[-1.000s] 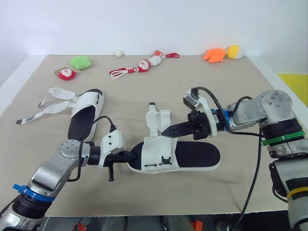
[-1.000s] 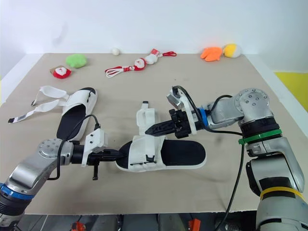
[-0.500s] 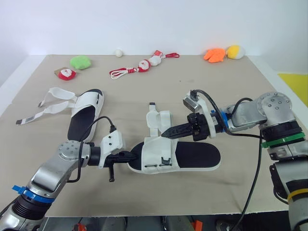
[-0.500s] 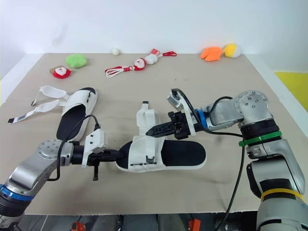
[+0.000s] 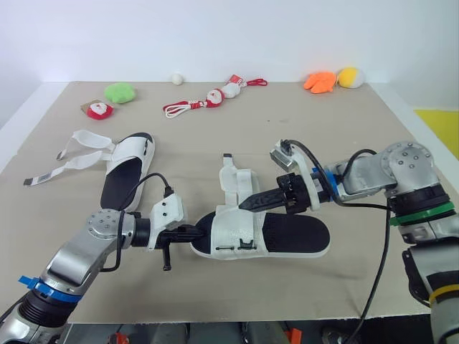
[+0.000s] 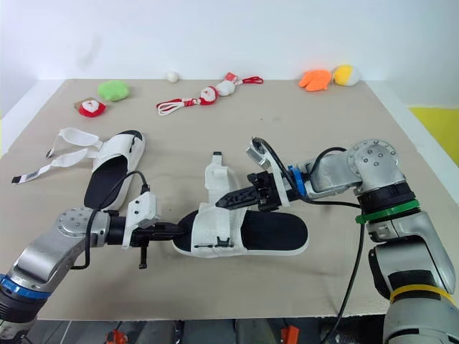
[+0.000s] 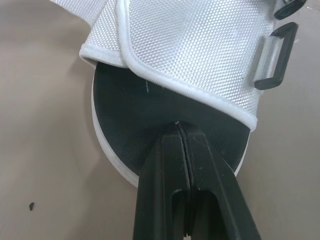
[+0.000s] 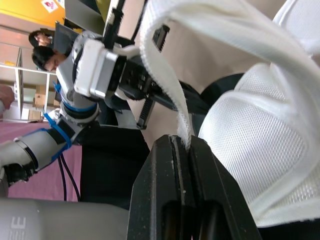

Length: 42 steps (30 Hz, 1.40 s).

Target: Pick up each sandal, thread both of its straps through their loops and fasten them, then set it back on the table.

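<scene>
Left eye view: the near sandal [image 5: 290,234] lies flat on the tan table [image 5: 358,136], about midway between the two arms, its black footbed up and its white mesh upper at the end toward the left arm. The left gripper [image 5: 195,233] comes in low over the table and rests its shut fingers on top of that rounded end. In the left wrist view the two black fingers [image 7: 162,165] are pressed together on the edge of the footbed, just under the lip of the upper, with a black loop [image 7: 274,55] showing off to one side. The right gripper [image 5: 244,206] reaches in from the other side, over the footbed, and its tips meet at the strap [image 5: 235,179] which loops back from the far side of the sandal over the upper. In the right wrist view the fingers are closed with the edge of the white strap pinched between them. The second sandal [image 5: 126,170] lies well apart to the left, toward the table's left edge, with both of its straps [image 5: 77,153] spread loose on the surface. Along the far edge sit a green plush [image 5: 119,92], a small red and white toy [image 5: 98,109], a white ball [image 5: 176,77], two red and white figures on a cord [image 5: 215,95], an orange plush [image 5: 320,80] and a yellow one [image 5: 349,77] just beside it.
</scene>
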Motion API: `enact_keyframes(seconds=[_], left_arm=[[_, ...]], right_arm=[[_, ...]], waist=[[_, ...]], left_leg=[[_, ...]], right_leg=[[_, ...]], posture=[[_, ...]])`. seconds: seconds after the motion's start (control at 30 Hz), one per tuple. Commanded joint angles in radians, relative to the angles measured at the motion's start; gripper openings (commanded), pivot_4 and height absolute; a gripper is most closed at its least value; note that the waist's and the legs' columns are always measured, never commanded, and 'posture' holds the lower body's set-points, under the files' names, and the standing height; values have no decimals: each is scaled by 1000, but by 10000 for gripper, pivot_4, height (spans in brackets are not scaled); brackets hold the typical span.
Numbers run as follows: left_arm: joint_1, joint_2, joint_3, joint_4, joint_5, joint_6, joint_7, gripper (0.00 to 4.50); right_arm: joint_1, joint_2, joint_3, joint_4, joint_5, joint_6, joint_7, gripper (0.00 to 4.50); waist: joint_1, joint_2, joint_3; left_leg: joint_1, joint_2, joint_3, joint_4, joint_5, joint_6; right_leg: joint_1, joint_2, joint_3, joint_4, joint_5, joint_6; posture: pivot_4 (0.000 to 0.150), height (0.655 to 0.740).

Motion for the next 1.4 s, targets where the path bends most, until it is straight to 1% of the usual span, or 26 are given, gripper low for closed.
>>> enact_keyframes(seconds=[0.03,0.4,0.67,0.77,0.9,0.93,0.97,1.0,1.1,1.23,1.33,1.4], left_arm=[[9,-4,-21,5,8,15,5,0],[8,-13,-20,14,13,12,9,0],[9,-17,-21,13,16,14,11,0],[8,-18,-22,15,16,13,10,0],[7,-19,-23,17,14,12,9,0],[7,-19,-24,17,14,12,9,0],[8,-20,-24,16,14,12,9,0],[8,-20,-24,16,13,12,9,0],[9,-19,-25,14,12,12,7,0],[9,-20,-28,13,12,14,6,0],[11,-18,-27,10,11,14,5,0],[14,-15,-27,5,10,17,3,0]], right_arm=[[0,-23,-5,-54,-6,16,21,327],[46,-28,-25,-194,-129,34,92,327],[129,-45,-54,-385,-216,22,171,327],[143,-37,-77,-418,-263,2,210,327],[135,-46,-122,-395,-245,-7,267,15266],[129,-53,-134,-393,-244,-6,284,21093],[123,-63,-147,-384,-232,-5,297,25160],[118,-73,-159,-376,-222,-3,311,30932],[112,-126,-196,-360,-151,3,375,44452],[155,-201,-219,-395,-115,24,459,44452],[228,-267,-231,-456,-102,32,505,44452],[316,-301,-233,-526,-129,28,501,44452]], waist=[[0,0,0],[2,0,0],[7,0,0],[9,0,0],[14,0,0],[14,0,0],[14,0,0],[14,0,0],[15,0,0],[15,0,0],[16,0,0],[16,0,0]], left_leg=[[0,0,0,0,0,0],[-1,0,0,0,0,0],[-1,0,0,0,0,1],[-1,0,0,0,-1,1],[-1,0,0,0,-1,1],[-1,0,0,0,-1,1],[-1,0,0,0,-1,1],[-1,0,0,0,-1,1],[-1,0,0,0,-1,1],[-1,0,0,0,-1,2],[-1,0,0,0,-3,5],[-1,0,1,-1,-3,5]], right_leg=[[0,0,0,0,0,0],[0,-1,0,-1,0,0],[0,-1,0,-3,0,0],[0,-1,0,-3,0,1],[0,0,0,-4,0,1],[0,0,0,-4,0,1],[0,0,0,-4,1,1],[0,0,0,-4,1,1],[1,0,0,-5,1,1],[1,0,-1,-7,1,1],[2,0,-1,-10,1,2],[3,-1,-1,-10,1,2]], posture=[[1500,7400],[1500,7400],[1500,7400],[1500,7400],[1500,7400],[1500,7400],[1500,7400],[1500,7400],[1500,7400],[1500,7400],[1500,7400],[1500,7400]])
